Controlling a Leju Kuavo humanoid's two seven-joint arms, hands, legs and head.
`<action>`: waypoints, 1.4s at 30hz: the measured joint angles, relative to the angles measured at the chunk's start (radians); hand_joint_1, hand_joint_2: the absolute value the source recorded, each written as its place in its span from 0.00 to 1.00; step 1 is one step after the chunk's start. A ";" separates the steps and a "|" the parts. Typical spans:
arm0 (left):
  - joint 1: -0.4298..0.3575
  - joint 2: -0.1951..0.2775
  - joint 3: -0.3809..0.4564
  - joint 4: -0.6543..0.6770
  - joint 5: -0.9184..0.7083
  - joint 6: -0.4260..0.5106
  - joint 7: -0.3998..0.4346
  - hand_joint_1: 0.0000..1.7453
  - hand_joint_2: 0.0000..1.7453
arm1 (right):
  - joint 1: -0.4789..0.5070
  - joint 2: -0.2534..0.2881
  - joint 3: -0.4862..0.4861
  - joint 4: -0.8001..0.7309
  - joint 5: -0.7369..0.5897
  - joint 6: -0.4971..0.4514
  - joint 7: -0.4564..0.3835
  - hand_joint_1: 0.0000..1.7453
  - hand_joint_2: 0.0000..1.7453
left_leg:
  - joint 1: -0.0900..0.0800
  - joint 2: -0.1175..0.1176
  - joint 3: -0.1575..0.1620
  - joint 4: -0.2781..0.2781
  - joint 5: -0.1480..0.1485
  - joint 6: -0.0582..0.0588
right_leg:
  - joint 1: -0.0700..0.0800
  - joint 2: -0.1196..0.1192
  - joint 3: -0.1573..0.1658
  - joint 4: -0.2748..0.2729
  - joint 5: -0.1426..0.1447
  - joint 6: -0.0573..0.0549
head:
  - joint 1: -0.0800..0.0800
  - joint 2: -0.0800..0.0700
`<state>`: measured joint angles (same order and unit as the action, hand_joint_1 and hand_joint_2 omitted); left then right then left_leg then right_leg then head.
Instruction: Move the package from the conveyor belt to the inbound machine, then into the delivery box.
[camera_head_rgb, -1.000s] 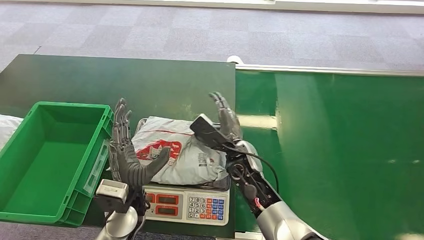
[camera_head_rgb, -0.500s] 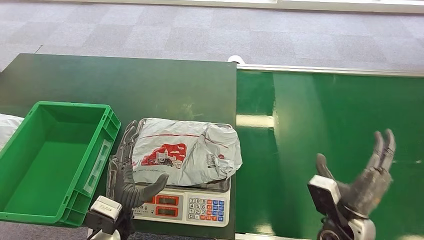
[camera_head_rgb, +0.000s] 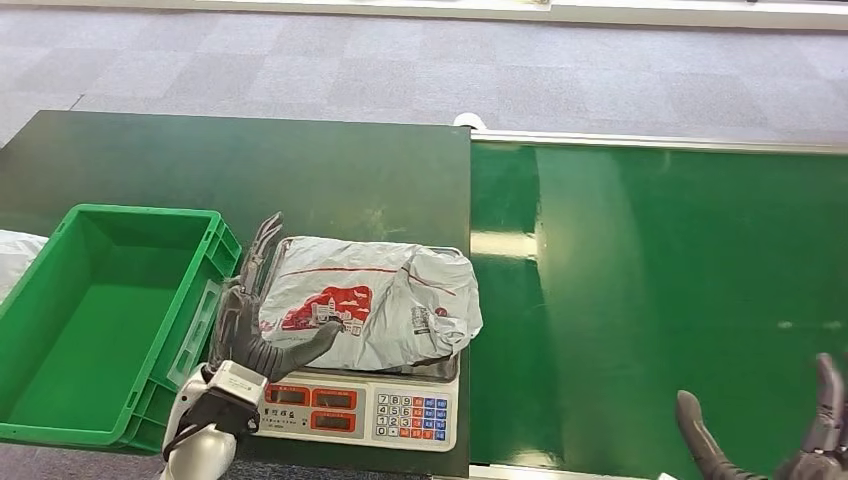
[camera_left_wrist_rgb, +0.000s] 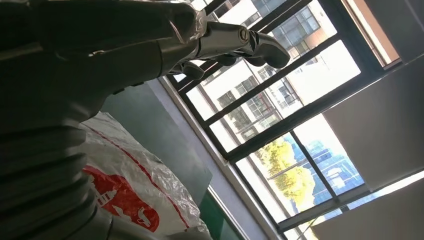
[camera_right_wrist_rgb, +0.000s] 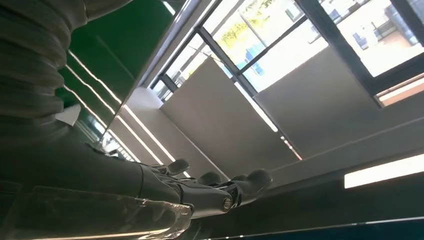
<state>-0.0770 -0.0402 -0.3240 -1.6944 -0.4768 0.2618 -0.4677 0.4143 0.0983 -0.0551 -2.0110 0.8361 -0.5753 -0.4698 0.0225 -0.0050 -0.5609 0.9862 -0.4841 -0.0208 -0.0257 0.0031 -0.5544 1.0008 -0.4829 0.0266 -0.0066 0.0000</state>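
One stage of the task was judged done: the package (camera_head_rgb: 372, 303) was seen lying on the inbound machine (camera_head_rgb: 362, 407), with the delivery box (camera_head_rgb: 96, 318) unfilled on the far side of the left hand (camera_head_rgb: 250, 330). Its fingers (camera_head_rgb: 262, 250) were spread along the package's edge, thumb held over it, nothing gripped. The right hand (camera_head_rgb: 800, 450) was held spread over the conveyor belt (camera_head_rgb: 650, 290), empty.
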 joint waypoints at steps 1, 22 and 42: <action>-0.018 0.002 0.001 0.015 -0.008 -0.018 0.011 0.00 1.00 | -0.005 0.000 0.018 0.000 0.018 -0.001 0.006 0.00 1.00 | 0.000 0.000 0.000 0.000 0.000 0.000 | 0.000 0.000 0.000 0.000 0.000 0.000 | 0.000 0.000; -0.335 0.029 -0.080 0.505 -0.219 -0.392 0.228 1.00 1.00 | -0.093 -0.084 0.205 0.013 -0.063 0.016 0.003 0.00 1.00 | 0.000 0.000 0.000 0.000 0.001 0.000 | 0.000 0.000 0.001 0.000 0.001 0.000 | 0.000 0.000; -0.352 0.051 -0.035 0.549 0.017 -0.363 0.071 1.00 1.00 | -0.159 -0.114 0.231 0.079 -0.099 0.043 -0.002 0.00 1.00 | 0.000 0.000 0.009 0.000 0.001 0.000 | 0.000 -0.001 0.010 0.000 0.001 0.000 | 0.000 0.000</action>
<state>-0.4290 0.0109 -0.3586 -1.1454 -0.4600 -0.1008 -0.3971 0.2554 -0.0156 0.1762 -1.9318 0.7376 -0.5326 -0.4720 0.0224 -0.0053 -0.5519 0.9861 -0.4827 -0.0204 -0.0256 0.0024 -0.5446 1.0012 -0.4821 0.0263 -0.0065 0.0000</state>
